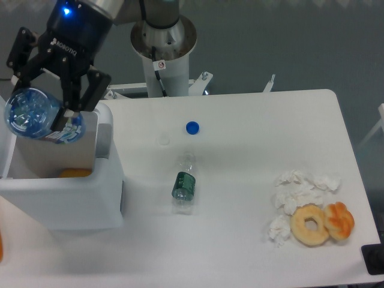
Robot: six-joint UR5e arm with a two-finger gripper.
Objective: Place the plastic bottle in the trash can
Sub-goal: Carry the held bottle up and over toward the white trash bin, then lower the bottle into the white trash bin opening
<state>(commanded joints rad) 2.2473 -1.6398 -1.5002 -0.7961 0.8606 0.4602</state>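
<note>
White table (270, 132), grey floor (270, 42), even light

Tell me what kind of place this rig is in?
Probably a lab test bench, not a real kitchen. The arm's pedestal is fixed at a plain white table, and staged items such as a doughnut, tissues and a small bottle lie beside a trash can.

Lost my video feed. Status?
Pincer shut on plastic bottle. Bottle held above trash can opening, not released. Nothing blocking the opening.
</note>
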